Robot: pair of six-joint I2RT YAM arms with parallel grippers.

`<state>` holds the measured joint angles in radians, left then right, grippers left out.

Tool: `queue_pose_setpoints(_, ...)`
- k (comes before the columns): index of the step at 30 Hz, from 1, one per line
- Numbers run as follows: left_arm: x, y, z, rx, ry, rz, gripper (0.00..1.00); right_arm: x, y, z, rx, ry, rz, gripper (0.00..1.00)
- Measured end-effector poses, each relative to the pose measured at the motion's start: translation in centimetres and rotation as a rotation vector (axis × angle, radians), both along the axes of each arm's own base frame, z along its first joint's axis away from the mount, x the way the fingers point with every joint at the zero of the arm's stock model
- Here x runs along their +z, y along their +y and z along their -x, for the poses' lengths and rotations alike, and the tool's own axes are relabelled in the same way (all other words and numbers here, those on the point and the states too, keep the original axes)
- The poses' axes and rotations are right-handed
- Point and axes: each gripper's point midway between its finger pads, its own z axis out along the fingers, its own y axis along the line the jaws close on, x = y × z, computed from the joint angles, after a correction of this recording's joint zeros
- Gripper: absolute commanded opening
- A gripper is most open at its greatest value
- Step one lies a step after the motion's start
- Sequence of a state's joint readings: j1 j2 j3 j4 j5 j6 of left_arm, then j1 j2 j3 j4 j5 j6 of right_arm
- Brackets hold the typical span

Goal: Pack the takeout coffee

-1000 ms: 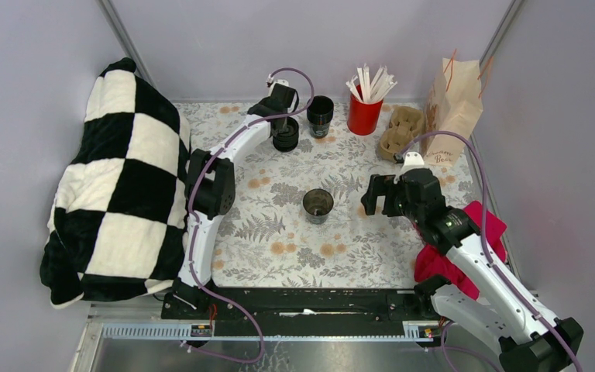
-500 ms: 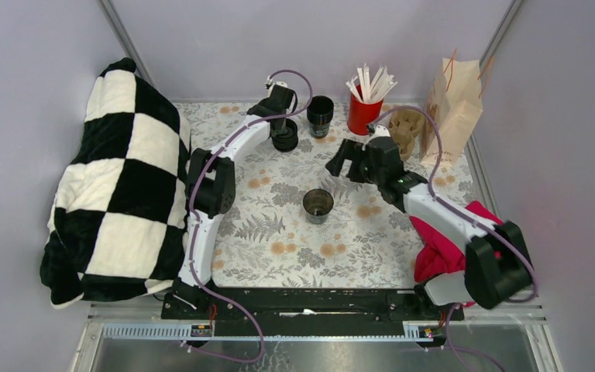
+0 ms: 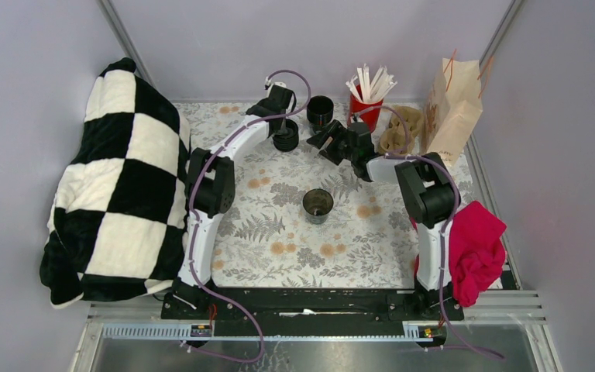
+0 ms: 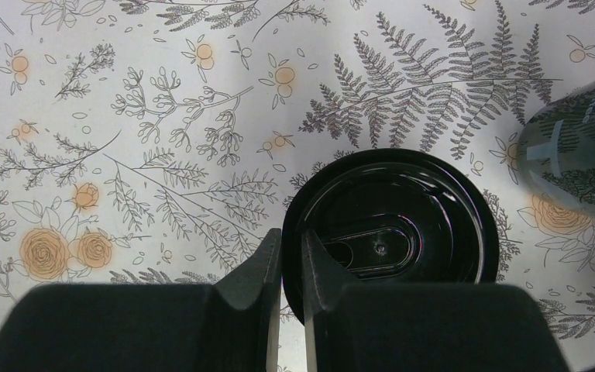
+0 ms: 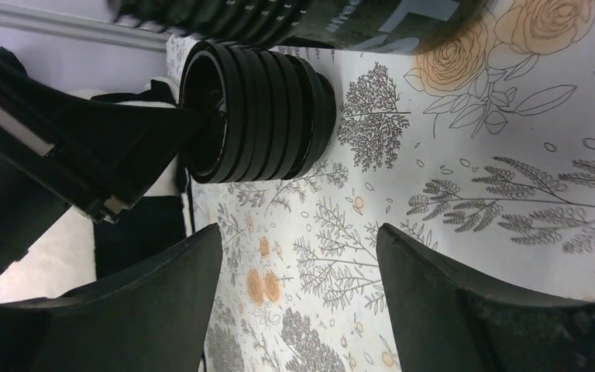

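So from the top view, the open coffee cup [image 3: 318, 205] sits alone mid-desk [image 3: 279, 248] with no lid on it. Both arms are stretched to the far side at the lid stack [image 3: 286, 139]. The left hand [image 3: 282, 118] comes at the stack from above and the far side. The right hand [image 3: 319, 139] is just beside it on the right, pointing left. The cup is well apart from both, on the near side of them.

In the left wrist view, the left hand is clenched down on the left rim of the top lid [image 4: 403, 232], with only a thin edge between its fingers.

In the right wrist view, the right hand is released, fingers spread wide and nothing between them. The stack is straight ahead of the gap, not touching. The stack stands upright on the desk, so the right hand meets it side-on. My guess is it's going to brace the lower lids so only one peels off, then that lid has to travel near to the cup.
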<state>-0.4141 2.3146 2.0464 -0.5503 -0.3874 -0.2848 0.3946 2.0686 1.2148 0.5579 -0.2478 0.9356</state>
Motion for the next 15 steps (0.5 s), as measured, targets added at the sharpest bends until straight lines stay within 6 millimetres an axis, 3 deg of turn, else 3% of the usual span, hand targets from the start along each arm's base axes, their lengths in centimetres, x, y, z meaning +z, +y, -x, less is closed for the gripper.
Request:
queue_pose_setpoints(5,-0.8,-0.2,-0.1,-0.004,0.012,0.008,0.02,-2.2,1.3,-0.7,0.005,0.039,-0.071,0.78)
queue_pose_setpoints(15,-1.0,-0.2,-0.2,-0.004,0.010,0.009,0.02,-3.8,4.8,-1.7,0.023,0.033,-0.168,0.70)
